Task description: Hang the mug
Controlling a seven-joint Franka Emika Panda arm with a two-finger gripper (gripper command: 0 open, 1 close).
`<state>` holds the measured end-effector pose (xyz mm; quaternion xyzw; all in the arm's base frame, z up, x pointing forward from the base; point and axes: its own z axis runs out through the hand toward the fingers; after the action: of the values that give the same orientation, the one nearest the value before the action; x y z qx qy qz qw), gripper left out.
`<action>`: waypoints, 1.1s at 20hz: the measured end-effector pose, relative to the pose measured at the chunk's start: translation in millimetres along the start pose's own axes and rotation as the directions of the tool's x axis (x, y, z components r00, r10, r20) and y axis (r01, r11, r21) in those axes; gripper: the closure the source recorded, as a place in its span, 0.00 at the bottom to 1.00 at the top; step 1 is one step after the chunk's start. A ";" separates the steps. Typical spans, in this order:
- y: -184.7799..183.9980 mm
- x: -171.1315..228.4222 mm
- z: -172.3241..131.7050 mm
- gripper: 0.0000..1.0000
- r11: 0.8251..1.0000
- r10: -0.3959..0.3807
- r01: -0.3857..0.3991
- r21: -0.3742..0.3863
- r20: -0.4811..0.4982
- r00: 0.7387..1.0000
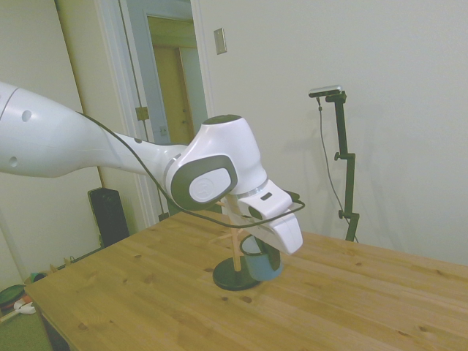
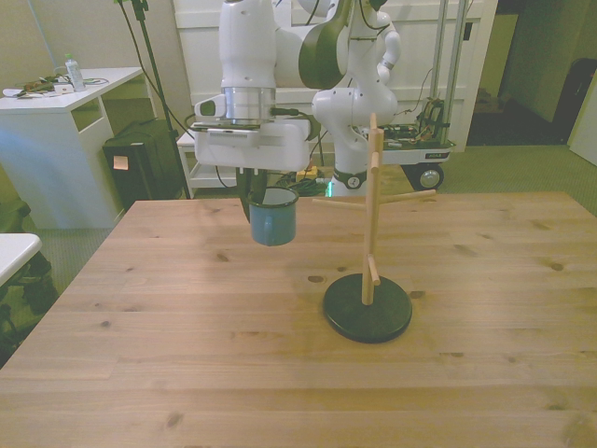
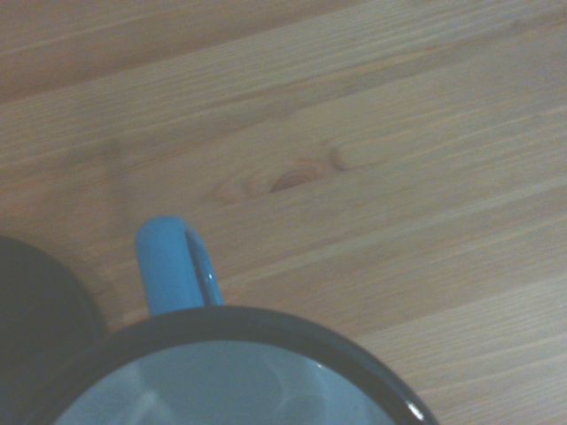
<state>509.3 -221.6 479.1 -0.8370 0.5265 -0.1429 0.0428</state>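
While hanging above the wooden table (image 2: 187, 308), clear of the boards, held upright in the front view: mug (image 2: 274, 223), blue-teal outside, pale inside, thin dark rim, open end up. Clamped at the rim on the side toward the front view's left by the gripper (image 2: 254, 200), dark fingers (image 2: 245, 196) reaching down from the white hand, closed onto the mug wall and no wider than that. Exact contact of the second finger hard to make out behind the rim.

Further toward the front view's right, well apart from the mug: wooden peg stand (image 2: 371, 215), much taller than the mug, slim upright post on a round dark base (image 2: 367, 309), thin pegs angling out at several heights, all bare.

From the side view, mostly in view: mug (image 1: 262, 265) tucked beneath the white hand of the gripper (image 1: 265, 252), its dark rim, pale inside and blue wall showing, overlapping the stand's base (image 1: 232, 278) and post (image 1: 235, 245) by line of sight.

Close up from the wrist: dark rim and pale interior of the mug (image 3: 239, 376), with blue handle (image 3: 173, 266) sticking out over bare wood grain, dark base edge (image 3: 35, 305) beside it.
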 end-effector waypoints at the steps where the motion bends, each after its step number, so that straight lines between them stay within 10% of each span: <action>1: -4.0 -5.7 -2.0 1.00 1.000 -0.003 0.003 0.001 -0.006 1.000; 22: -23.0 -20.6 -60.8 1.00 0.998 -0.009 0.013 0.057 -0.060 0.998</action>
<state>503.6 -188.3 538.3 -0.8336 0.5187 -0.1830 0.0501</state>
